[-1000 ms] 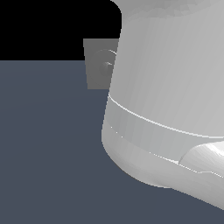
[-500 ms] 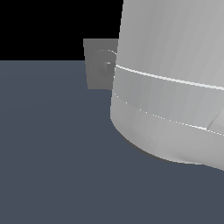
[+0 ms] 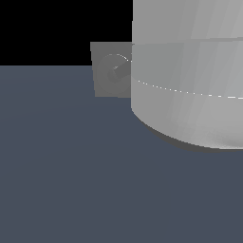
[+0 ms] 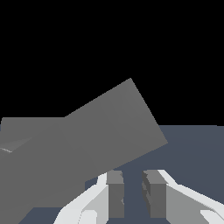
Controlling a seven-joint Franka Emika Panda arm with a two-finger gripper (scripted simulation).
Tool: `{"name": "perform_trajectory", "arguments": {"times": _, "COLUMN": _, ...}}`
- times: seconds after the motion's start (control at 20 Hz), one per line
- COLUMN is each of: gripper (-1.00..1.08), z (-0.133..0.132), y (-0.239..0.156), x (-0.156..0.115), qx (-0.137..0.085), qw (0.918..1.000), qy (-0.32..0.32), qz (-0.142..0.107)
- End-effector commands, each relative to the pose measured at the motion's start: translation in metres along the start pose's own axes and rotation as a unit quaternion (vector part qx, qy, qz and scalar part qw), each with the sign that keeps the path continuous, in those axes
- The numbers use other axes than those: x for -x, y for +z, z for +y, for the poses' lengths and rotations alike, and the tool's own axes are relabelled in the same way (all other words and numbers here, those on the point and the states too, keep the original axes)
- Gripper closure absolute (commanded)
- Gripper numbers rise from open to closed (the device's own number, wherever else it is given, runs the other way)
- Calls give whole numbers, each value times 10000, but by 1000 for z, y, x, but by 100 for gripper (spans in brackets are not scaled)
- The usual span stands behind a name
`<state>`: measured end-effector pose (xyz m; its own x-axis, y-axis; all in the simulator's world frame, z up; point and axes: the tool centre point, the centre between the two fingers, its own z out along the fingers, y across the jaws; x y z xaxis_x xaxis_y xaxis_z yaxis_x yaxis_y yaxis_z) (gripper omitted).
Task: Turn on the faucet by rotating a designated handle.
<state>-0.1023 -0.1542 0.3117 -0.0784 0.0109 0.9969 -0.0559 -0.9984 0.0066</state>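
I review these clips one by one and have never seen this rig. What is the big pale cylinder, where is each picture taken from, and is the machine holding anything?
These are simulator renders. In the exterior view, the pale cylinder is the robot arm, close to the camera and hiding part of the faucet, a small grey square plate with a ring and hub, beyond the dark floor. The wrist view looks past the gripper: its fingers stand slightly apart with nothing between them, below a large grey slab, apparently part of the faucet. The handle cannot be clearly identified.

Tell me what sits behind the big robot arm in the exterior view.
Behind the robot arm, the faucet shows part of its square plate, ring and hub. Its remaining part and the handle are covered there.
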Motion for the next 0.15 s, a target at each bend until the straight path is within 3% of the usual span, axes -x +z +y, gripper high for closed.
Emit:
{"name": "perform_trajectory", "arguments": {"times": 0.0, "gripper": 108, "z": 1, "y": 4, "x": 1, "qx": -18, "qw": 9990, "qy": -187, "qz": -403}}
{"name": "perform_trajectory", "arguments": {"times": 0.1, "gripper": 108, "z": 1, "y": 4, "x": -3, "qx": -19, "qw": 9990, "qy": -204, "qz": -398}}
